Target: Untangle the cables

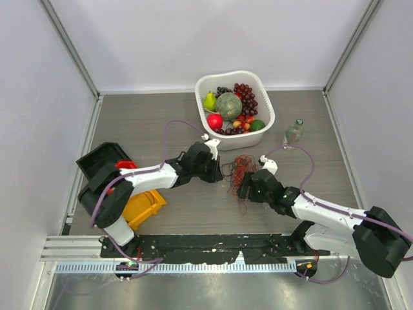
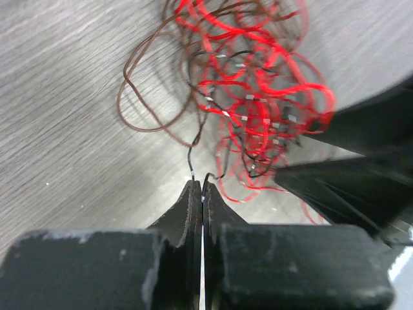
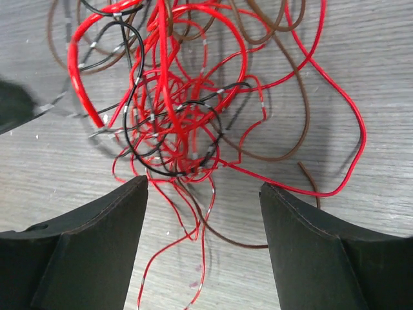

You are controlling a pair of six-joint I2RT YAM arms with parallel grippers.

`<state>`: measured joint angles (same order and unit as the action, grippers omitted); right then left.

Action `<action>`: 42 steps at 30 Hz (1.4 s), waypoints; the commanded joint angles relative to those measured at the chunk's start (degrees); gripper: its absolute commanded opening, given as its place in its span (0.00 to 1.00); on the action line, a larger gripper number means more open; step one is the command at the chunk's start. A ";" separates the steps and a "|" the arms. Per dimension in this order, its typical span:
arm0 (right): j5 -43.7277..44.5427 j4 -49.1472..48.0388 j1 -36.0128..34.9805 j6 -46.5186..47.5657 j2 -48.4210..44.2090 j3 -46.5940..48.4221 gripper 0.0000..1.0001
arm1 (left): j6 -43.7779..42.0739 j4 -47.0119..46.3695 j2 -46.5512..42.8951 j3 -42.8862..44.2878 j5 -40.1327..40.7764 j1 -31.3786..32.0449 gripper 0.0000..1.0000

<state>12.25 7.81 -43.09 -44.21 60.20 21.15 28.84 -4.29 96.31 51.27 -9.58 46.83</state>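
Left gripper (image 2: 202,186) jaws pinch a black strand of the cables (image 2: 251,97); right gripper (image 3: 203,186) gapes, tangle at 12 o'clock.

Robot lab w/ white-walled test cell (image 1: 193,39)

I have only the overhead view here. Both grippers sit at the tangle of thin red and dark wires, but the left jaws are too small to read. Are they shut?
Observer: Yes. The left wrist view shows the left gripper shut, its black fingertips pressed together, with a thin black strand of the thin wire cables running into the seam, apparently pinched.
Operator: And the right one?
Observer: The right gripper is open; its black fingers straddle the bundle's near edge, with red strands trailing between them.
Operator: Any colour besides red and black?
Observer: Brown: loose brown loops lie on the grey wood-grain table around the red core.
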 commanded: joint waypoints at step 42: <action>13.15 9.78 8.50 8.14 -15.54 8.47 0.76 | -14.95 46.83 -42.09 49.09 33.50 1.34 0.00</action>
<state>27.88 19.35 -29.08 -44.56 49.28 23.83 15.77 43.79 54.28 94.32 22.35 48.21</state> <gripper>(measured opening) 0.745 0.016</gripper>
